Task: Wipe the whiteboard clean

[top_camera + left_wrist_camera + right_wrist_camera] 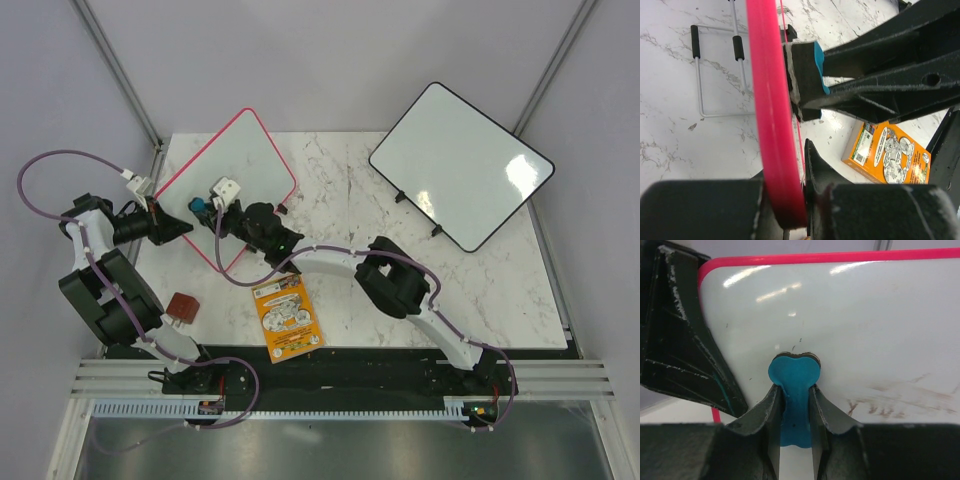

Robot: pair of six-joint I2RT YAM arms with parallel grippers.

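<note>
The wiping step is in hand. The whiteboard [228, 170], the pink-framed one, sits at the left of the table [340, 200], tilted up off it. The left pincer [172, 228] is clamped on the board's near-left edge, and in its own wrist view the pink frame runs straight down between the closed fingers. The right pincer [792, 407] is closed narrow on a small eraser [792, 371], gripping it by its blue back. The eraser's dark felt side is pressed against the white face, close to the corner that the left pincer holds. Most of the face in the right wrist view looks clean and glossy. Faint brownish smudges [890, 402] lie low on the board, off to one side of the eraser and close beside it. A few tiny dark specks sit just above the eraser, so I judge the task well along but not done. The next move calls for sliding the eraser sideways over those smudges with the felt kept flat and pressed on. The left pincer has to hold the frame firm meanwhile so the board does not swing or slip away from the push. The larger black-framed board [460, 165] and the orange booklet [288, 318] lie clear of this work.
</note>
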